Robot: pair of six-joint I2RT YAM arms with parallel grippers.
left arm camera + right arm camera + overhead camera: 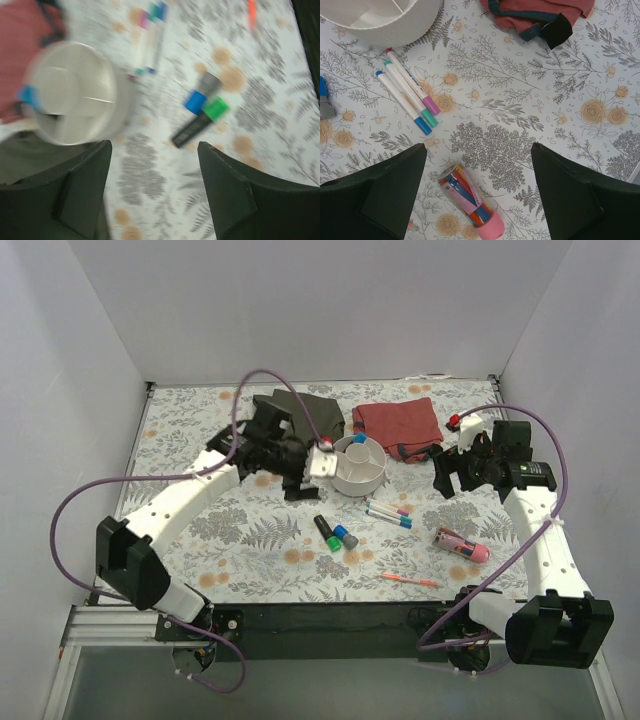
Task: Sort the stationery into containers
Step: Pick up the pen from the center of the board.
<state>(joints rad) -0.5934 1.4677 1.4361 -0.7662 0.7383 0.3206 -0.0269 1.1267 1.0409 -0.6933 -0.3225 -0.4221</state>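
**Entry: counter (250, 540), floral cover, 2 arms**

- L arm: elbow raised at near-left, forearm reaching fwd and inward, wrist pitched down just left of bowl (360, 483). L tool (154, 145) jaws wide apart, nothing betw. them, hanging above the counter. Wrist view blurred.
- R arm: elbow at near-right, forearm running fwd along R side, wrist turned inward. R tool (477, 150) spread wide, empty, above bare counter betw. pens and red cloth.
- Bowl: white, round, w/ dividers, centre-far, just in front of both cloths. Blue-capped item (358, 438) at its far rim; which compartment, can't tell.
- Markers (338, 534): 2 short, black w/ green cap and grey w/ blue cap, bunched together near of bowl.
- White pens (407, 92): 3, side by side, touching, caps pink, teal, blue; just right-near of bowl.
- Pink tube (470, 202): lying flat, right of the pens, apart from them.
- Pink-orange pen (410, 580): alone, near the front edge.
- Olive cloth (320, 410) far-centre; red cloth (398, 422) beside it, to the R.
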